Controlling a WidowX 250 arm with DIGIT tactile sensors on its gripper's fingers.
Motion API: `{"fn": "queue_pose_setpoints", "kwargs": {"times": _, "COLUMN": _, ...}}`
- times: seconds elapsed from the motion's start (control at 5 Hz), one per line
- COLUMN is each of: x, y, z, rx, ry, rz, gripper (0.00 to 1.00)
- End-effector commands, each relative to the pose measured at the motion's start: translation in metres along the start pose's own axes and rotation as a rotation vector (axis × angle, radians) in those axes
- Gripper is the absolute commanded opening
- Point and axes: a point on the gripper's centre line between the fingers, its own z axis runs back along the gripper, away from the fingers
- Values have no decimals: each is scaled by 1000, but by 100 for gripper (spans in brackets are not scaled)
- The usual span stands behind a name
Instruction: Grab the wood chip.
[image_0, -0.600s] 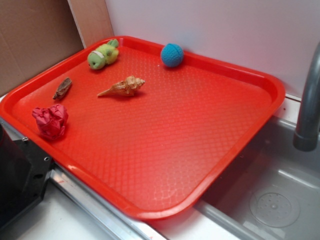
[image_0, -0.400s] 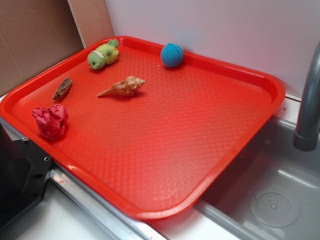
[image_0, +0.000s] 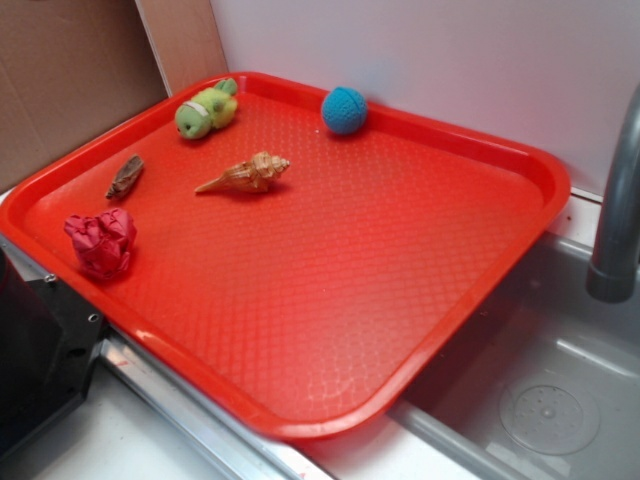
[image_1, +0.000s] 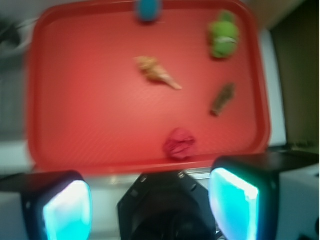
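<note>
The wood chip (image_0: 125, 176), a small dark brown sliver, lies flat near the left edge of the red tray (image_0: 470, 260). From the wrist camera the wood chip (image_1: 223, 98) shows at the tray's right side. My gripper (image_1: 150, 205) hangs high above the tray's near edge, far from the chip. Its two glowing cyan pads (image_1: 67, 210) stand wide apart with nothing between them. In the exterior view the gripper is out of frame.
On the tray (image_1: 75, 100) also lie a tan spiral shell (image_0: 245, 174), a crumpled red paper wad (image_0: 101, 241), a green plush toy (image_0: 206, 109) and a blue ball (image_0: 344, 109). A sink (image_0: 545, 390) with a grey faucet (image_0: 617, 215) is at right. The black robot base (image_0: 35, 350) sits at lower left.
</note>
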Motion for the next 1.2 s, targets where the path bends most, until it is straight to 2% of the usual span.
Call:
{"fn": "queue_pose_setpoints", "kwargs": {"times": 0.0, "x": 57, "y": 42, "z": -66, "rx": 5, "ry": -59, "rz": 198, "gripper": 100}}
{"fn": "queue_pose_setpoints", "kwargs": {"times": 0.2, "x": 67, "y": 61, "z": -113, "rx": 30, "ry": -101, "rz": 297, "gripper": 100}}
{"fn": "queue_pose_setpoints", "kwargs": {"times": 0.4, "x": 68, "y": 89, "z": -141, "rx": 88, "ry": -83, "rz": 371, "gripper": 100}}
{"fn": "queue_pose_setpoints", "kwargs": {"times": 0.6, "x": 64, "y": 113, "z": -156, "rx": 102, "ry": -66, "rz": 427, "gripper": 100}}
{"fn": "queue_pose_setpoints", "kwargs": {"times": 0.8, "x": 64, "y": 112, "z": -171, "rx": 118, "ry": -65, "rz": 437, "gripper": 100}}
{"fn": "queue_pose_setpoints", "kwargs": {"times": 1.0, "x": 54, "y": 110, "z": -200, "rx": 52, "ry": 17, "rz": 469, "gripper": 100}}
